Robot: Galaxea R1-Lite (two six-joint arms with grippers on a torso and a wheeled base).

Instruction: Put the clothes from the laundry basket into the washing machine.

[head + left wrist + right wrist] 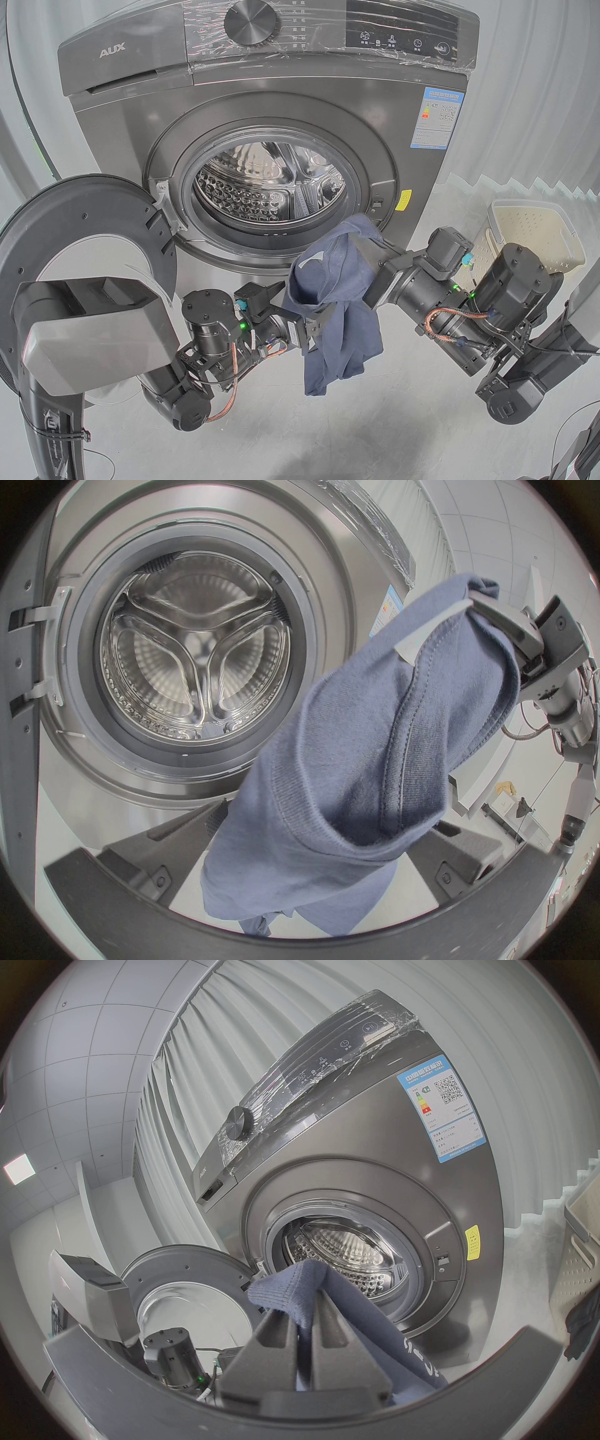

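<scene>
**A:** Holding anything, is the right gripper (305, 1319)?

**B:** Yes. Its fingers are pressing together on the upper fold of a blue garment (337, 294), pinching the cloth between them. It is holding that fold up at the lower right edge of the washing machine (281, 100) opening. The fold is sitting in front of the opening, not inside it.

**A:** And the rest of the cloth?

**B:** It is hanging down from the pinch, with its lower hem dangling free above the floor. On the way down it is passing between the fingers of the left gripper (331, 820). That gripper is sitting lower than the right one and to the robot's left of it.

**A:** Is the left one gripping the cloth?

**B:** No. Its fingers are standing wide apart, one on each side of the hanging fabric. I cannot tell whether either pad is brushing it, because the garment is covering most of the gap.

**A:** How is the machine standing?

**B:** Its round door (81, 212) is standing fully open on the robot's left. The steel drum (269, 181) is showing through the opening, above and behind the garment.

**A:** Where is the laundry basket?

**B:** The pale laundry basket (537, 231) is sitting to the right of the machine, beyond the right arm and well apart from the garment.
</scene>
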